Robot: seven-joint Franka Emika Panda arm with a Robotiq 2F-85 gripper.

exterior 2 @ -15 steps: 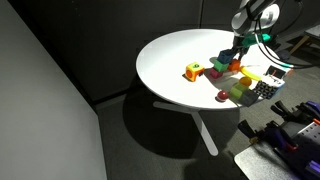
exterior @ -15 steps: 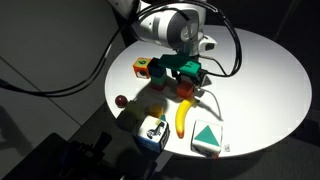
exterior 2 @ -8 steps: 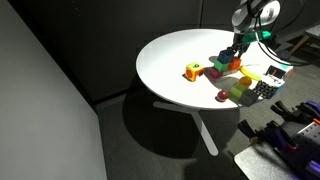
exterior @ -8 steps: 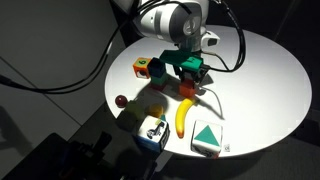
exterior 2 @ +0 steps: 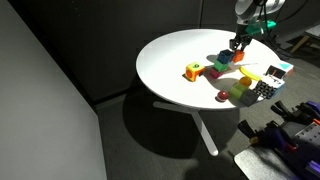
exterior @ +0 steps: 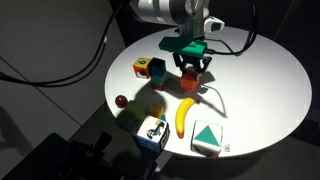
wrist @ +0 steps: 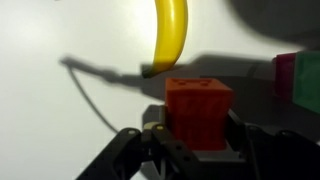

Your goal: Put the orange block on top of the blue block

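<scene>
At the near edge of the round white bench in an exterior view sits a white box with a green triangle. Just beside it and a little further in lies a banana, pointing towards the middle of the bench. Beyond the banana's far tip hangs the gripper. Its jaws are closed partway onto the orange block, one on either side. The wrist view shows the same hold: the orange block is pinched between the two jaws of the gripper, and the banana lies on the bench past it. The block looks to be raised clear of the surface. To one side, apart from the gripper, the blue block rests on a green block. The yellow-orange cube sits just beside it.
</scene>
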